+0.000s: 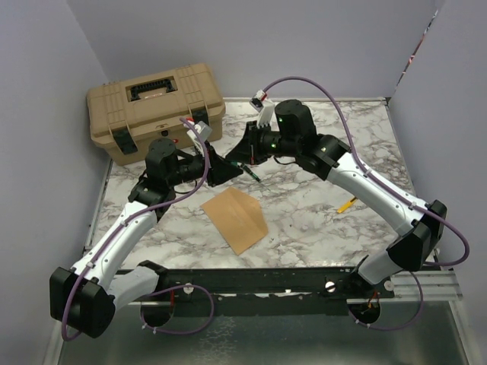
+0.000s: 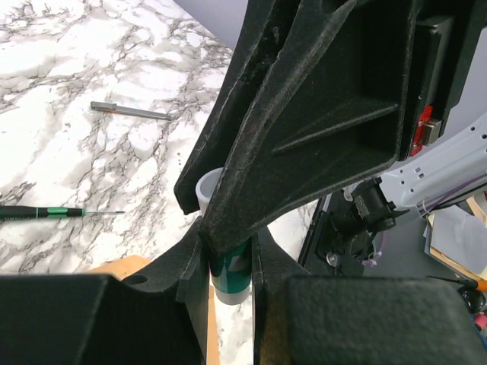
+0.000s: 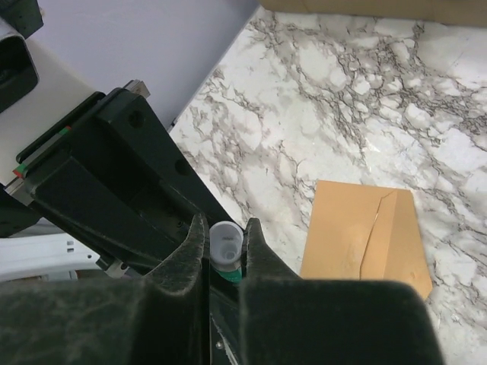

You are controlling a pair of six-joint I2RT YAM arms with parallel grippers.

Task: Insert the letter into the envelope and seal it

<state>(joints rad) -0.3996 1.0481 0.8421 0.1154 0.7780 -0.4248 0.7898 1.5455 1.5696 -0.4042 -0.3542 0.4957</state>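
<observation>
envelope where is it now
Top view: the envelope lies flat mid-table between the left arm and right arm, nearer their bases than the tan case.

The top external camera looks down from above and behind the arm bases, far enough back to take in the whole marble table point(image 1: 319, 220); the left wrist camera sits tight behind the left gripper point(image 2: 228, 243), facing across the tabletop; the right wrist camera, equally close behind the right gripper point(image 3: 225, 232), tilts steeply down; both wrist views share the green-and-white tube point(image 2: 228, 280); the right wrist and top views share the envelope point(image 1: 236, 219).
</observation>
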